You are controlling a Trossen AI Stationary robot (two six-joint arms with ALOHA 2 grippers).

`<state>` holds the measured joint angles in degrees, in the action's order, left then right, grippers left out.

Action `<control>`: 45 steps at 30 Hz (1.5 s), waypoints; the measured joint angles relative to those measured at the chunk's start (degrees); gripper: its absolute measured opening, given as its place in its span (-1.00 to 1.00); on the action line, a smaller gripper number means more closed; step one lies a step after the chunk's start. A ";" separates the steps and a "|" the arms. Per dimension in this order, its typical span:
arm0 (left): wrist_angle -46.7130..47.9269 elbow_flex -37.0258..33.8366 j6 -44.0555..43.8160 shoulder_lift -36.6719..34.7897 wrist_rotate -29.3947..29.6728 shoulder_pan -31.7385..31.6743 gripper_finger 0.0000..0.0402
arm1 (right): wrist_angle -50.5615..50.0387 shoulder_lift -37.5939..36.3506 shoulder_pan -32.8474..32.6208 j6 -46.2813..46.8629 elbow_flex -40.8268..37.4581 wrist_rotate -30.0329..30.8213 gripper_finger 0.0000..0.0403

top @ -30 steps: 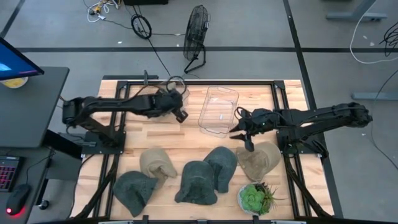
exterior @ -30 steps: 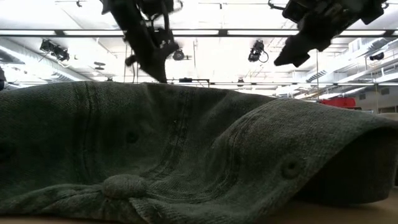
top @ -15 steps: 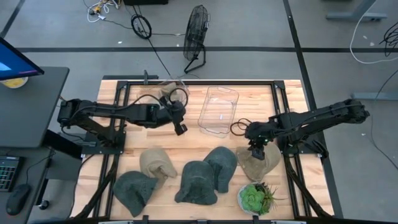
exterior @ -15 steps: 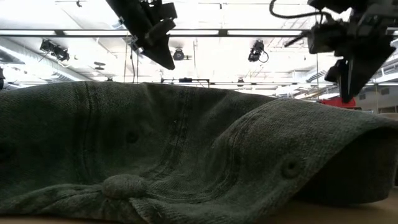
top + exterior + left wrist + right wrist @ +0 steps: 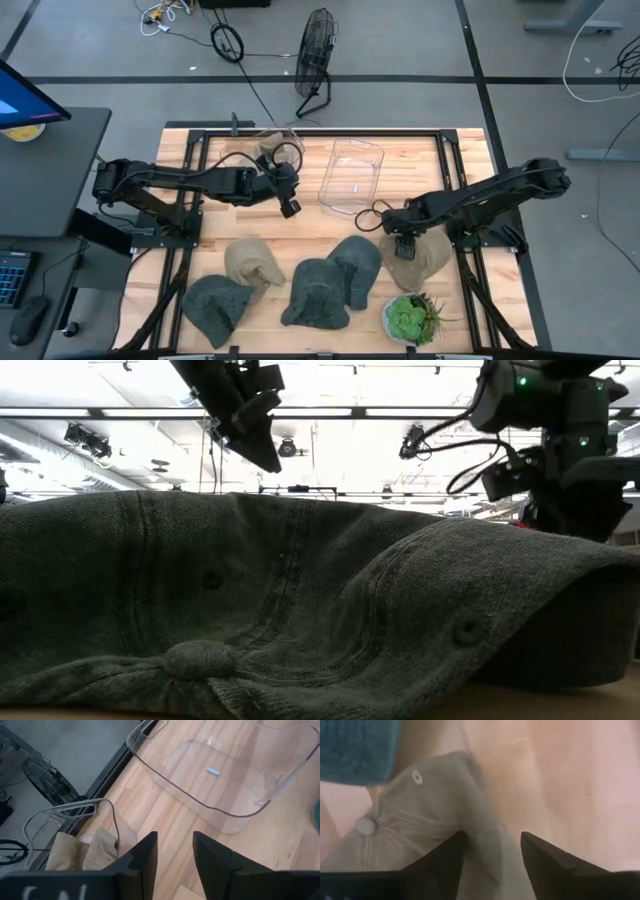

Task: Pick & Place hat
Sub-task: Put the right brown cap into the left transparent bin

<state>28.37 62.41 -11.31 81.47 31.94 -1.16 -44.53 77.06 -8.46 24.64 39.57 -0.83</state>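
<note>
Right pincer (image 5: 490,865) hangs low over the tan hat (image 5: 415,258) at the right end of the row on the table (image 5: 300,225), its fingers spread with a raised fold of the crown between them, not yet closed. That cloth looks soft, light and floppy, so I'd guess it will sag and bunch when lifted; pinching this ridge near the top button (image 5: 365,825) seems safer than the flat brim. Left pincer (image 5: 172,865) waits, parted, near the clear bin (image 5: 351,177).
</note>
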 joint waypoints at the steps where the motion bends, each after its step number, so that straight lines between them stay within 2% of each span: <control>1: 0.10 0.00 0.00 0.00 -0.02 0.01 -0.37 | 0.23 0.69 -0.06 -0.97 0.00 -1.86 -0.02; 4: 0.06 0.00 -0.01 0.00 -0.02 -0.01 -0.38 | 0.17 2.32 -0.14 -4.37 0.00 -6.65 -0.19; 9: 0.06 0.00 -0.01 0.00 -0.02 0.00 -0.38 | 0.01 2.62 -0.13 -6.50 0.03 -7.44 -0.85; 10: 0.06 0.00 0.01 0.00 -0.02 -0.01 -0.38 | -0.42 2.44 -0.26 -7.03 0.31 -7.59 -0.91; 13: 0.06 0.00 0.02 0.00 -0.02 -0.01 -0.38 | -3.50 1.83 -0.84 -7.06 2.96 -6.61 -0.90; 17: 0.19 0.00 0.00 0.00 -0.02 -0.01 -0.38 | -13.43 1.66 -1.82 -8.12 11.67 -2.04 -0.96; 22: 0.21 0.00 -0.07 0.00 -0.05 0.01 -0.38 | -26.50 1.63 -3.61 -11.23 25.33 8.85 -0.96; 25: 0.19 0.00 -0.28 0.00 -0.05 0.01 -0.38 | -30.84 1.59 -4.32 -16.24 31.95 17.76 -0.97; 27: 0.17 0.00 -0.21 0.00 -0.04 0.01 -0.38 | -29.10 1.59 -4.77 -24.36 34.68 26.65 -0.98; 29: 0.17 0.00 -0.15 0.00 -0.04 0.01 -0.38 | -23.29 1.57 -4.88 -35.34 35.52 36.08 -0.98; 32: 0.17 0.00 -0.15 0.00 -0.04 0.01 -0.38 | -9.89 1.57 -3.47 -52.89 34.67 43.93 -0.98; 36: 0.17 0.00 -1.08 0.00 -0.05 0.01 -0.38 | 5.24 1.59 0.00 -68.40 32.87 43.35 -0.98; 41: 0.19 0.00 -1.46 0.00 -0.07 0.01 -0.38 | 11.28 1.61 4.99 -73.07 32.39 42.78 -0.98; 45: 0.19 0.00 -1.48 0.00 -0.07 0.01 -0.38 | 11.13 1.59 10.07 -73.35 30.42 32.14 -0.98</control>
<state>28.56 62.41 -12.79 81.47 31.88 -1.15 -33.40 78.65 1.60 -48.71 69.99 31.31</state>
